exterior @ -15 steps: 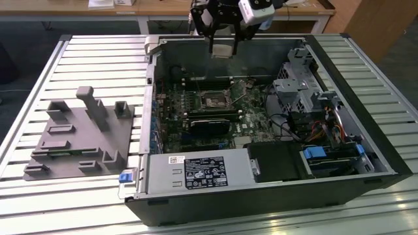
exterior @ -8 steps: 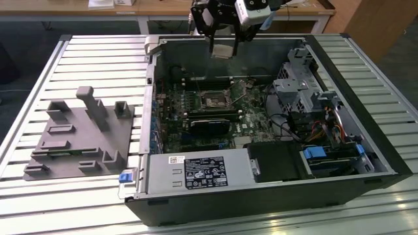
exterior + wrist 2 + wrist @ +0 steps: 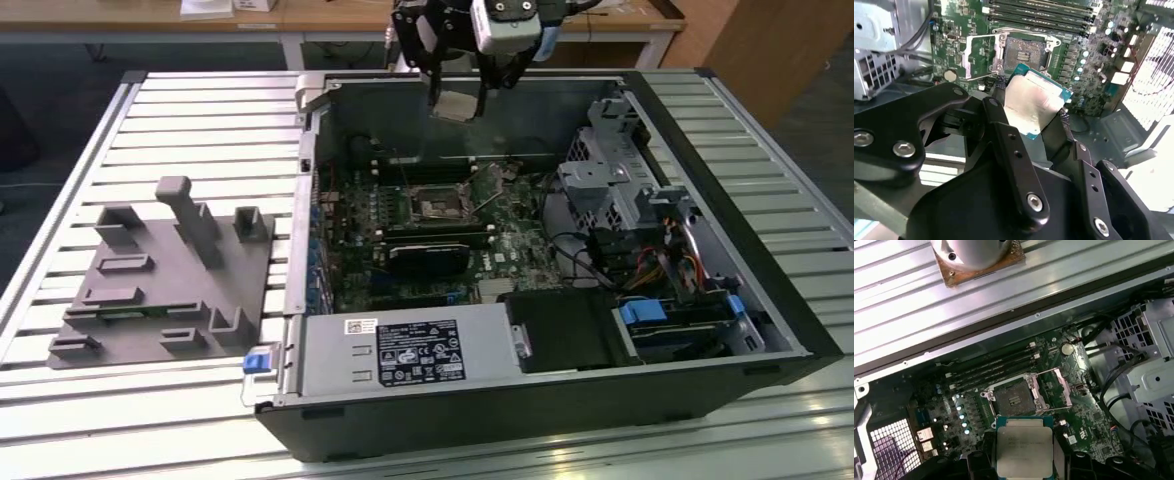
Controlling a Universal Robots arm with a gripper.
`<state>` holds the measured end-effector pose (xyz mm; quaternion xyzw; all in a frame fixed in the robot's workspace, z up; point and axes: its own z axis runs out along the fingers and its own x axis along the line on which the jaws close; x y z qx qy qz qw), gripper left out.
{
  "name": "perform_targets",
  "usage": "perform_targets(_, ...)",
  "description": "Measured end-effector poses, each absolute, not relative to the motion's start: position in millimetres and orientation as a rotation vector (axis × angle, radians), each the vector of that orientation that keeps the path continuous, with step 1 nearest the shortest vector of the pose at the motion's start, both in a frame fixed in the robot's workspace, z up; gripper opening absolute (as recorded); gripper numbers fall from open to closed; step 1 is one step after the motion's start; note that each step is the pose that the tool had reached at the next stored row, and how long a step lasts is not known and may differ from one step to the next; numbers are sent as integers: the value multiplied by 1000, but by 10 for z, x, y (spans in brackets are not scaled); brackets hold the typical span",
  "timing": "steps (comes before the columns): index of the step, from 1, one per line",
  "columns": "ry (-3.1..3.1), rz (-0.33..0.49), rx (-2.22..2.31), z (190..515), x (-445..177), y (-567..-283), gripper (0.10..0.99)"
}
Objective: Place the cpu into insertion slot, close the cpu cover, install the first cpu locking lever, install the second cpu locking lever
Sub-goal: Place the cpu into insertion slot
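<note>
Open desktop computer case [image 3: 534,425] lying on a slatted metal worktop [image 3: 200,120], with the end effector [image 3: 455,100] poised above the case interior. The end effector pinches the cpu [image 3: 1031,100] between two black fingers [image 3: 998,85], one on each of two opposite edges. This leaves the dull metal top facing both wrist cameras and, by judgement, keeps the underside free of any contact. In the first wrist view the cpu [image 3: 1024,447] lies about level with the motherboard [image 3: 1081,432] beneath it. The chip hangs clear of the board and touches nothing but the fingers. This height is judged to keep it away from the case walls and the cabling beside the board. The insertion slot [image 3: 1025,52] lies below and a little ahead of the fingertips, its dark centre bare. In the exterior view the slot [image 3: 441,207] sits well below the held chip. The cpu cover [image 3: 975,57], a thin silvery frame with a square window, is swung back to one side of the socket, and this is what leaves the socket open from above. The long memory slots [image 3: 989,370] run just past the socket, on its side away from the end effector. As the work stands, the chip is in the grasp, the socket is unfilled and the cover is raised.
</note>
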<state>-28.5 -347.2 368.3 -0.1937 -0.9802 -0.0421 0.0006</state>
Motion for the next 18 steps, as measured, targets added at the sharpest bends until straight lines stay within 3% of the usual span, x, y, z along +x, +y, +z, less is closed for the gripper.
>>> perform_targets(18,-2992,-122,-983,3664,-286,-3472,541)
